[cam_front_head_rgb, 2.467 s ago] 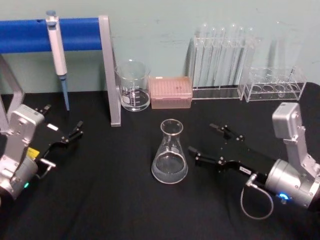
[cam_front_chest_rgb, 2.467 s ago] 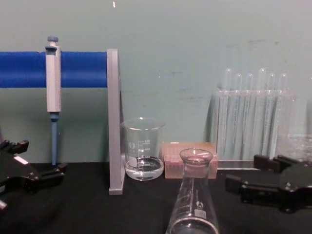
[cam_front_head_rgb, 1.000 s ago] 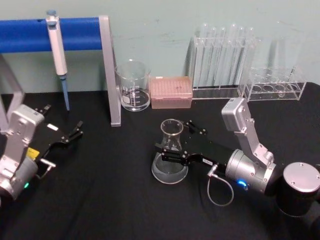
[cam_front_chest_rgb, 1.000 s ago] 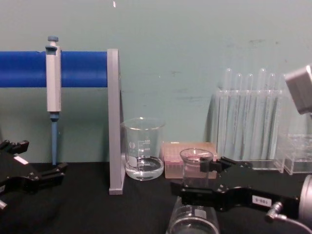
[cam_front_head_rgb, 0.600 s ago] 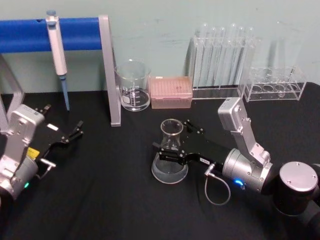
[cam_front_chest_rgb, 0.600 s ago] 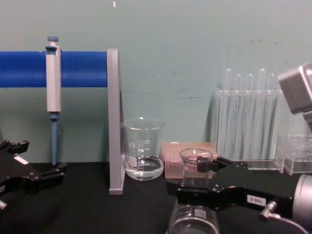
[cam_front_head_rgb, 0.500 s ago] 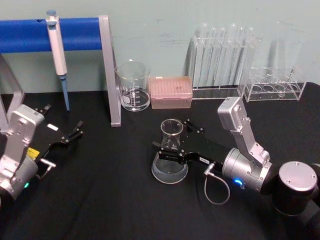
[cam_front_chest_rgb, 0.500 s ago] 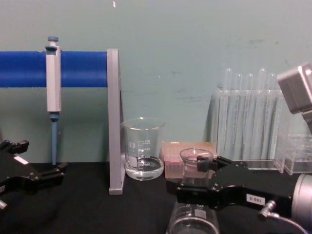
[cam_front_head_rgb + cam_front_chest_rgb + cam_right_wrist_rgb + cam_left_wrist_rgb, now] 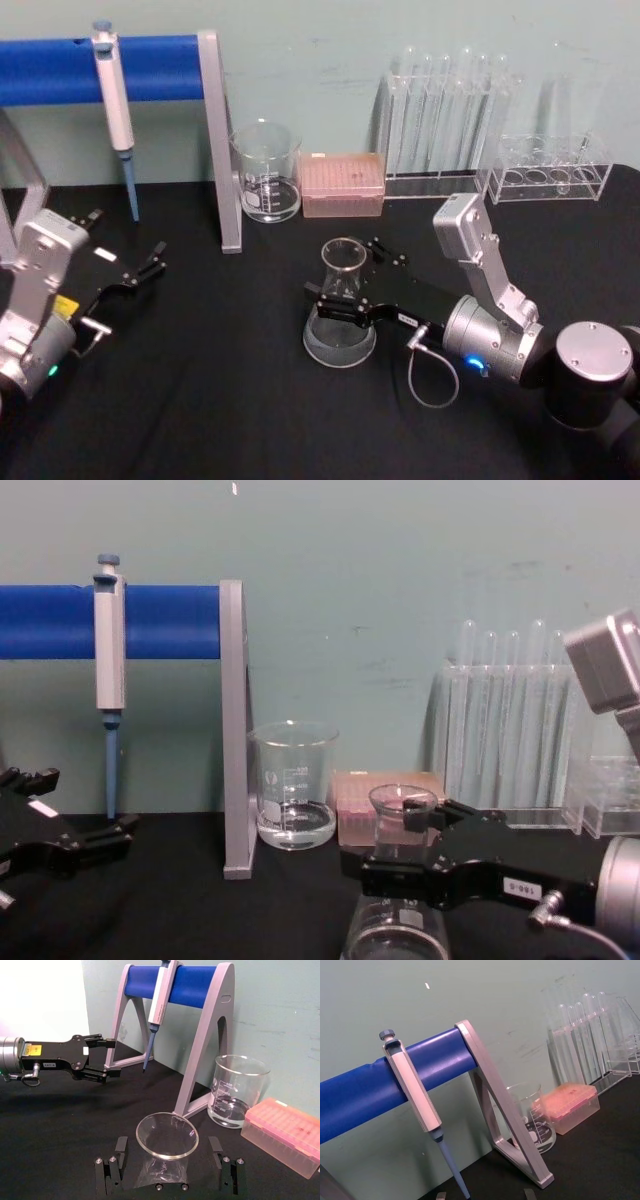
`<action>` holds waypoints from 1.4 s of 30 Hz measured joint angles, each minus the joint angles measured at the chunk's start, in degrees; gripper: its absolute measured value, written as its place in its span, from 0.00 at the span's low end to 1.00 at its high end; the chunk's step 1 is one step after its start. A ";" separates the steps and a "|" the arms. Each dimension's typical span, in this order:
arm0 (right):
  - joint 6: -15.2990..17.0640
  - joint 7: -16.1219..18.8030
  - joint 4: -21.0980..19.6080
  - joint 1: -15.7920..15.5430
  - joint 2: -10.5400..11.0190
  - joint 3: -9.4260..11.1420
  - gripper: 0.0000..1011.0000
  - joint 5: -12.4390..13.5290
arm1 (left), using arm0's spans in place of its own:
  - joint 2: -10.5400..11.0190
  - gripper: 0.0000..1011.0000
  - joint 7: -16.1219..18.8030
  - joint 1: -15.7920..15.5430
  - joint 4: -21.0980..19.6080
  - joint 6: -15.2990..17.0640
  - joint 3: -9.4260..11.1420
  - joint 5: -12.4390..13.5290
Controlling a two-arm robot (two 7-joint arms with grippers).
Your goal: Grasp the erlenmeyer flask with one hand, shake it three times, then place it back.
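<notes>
Right hand (image 9: 341,267) further in — one flask (image 9: 338,342)

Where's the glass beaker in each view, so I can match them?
Head view: beaker at the back, left of centre.
Chest view: beaker just left of centre.
Left wrist view: beaker between grey stand post and pink box.
Right wrist view: beaker, same gap.
Shared landmark: pink box.
</notes>
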 joint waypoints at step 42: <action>0.62 -0.48 -0.54 -0.13 -0.17 0.70 0.45 0.70 | 0.00 0.99 0.00 0.00 0.00 0.00 0.00 0.00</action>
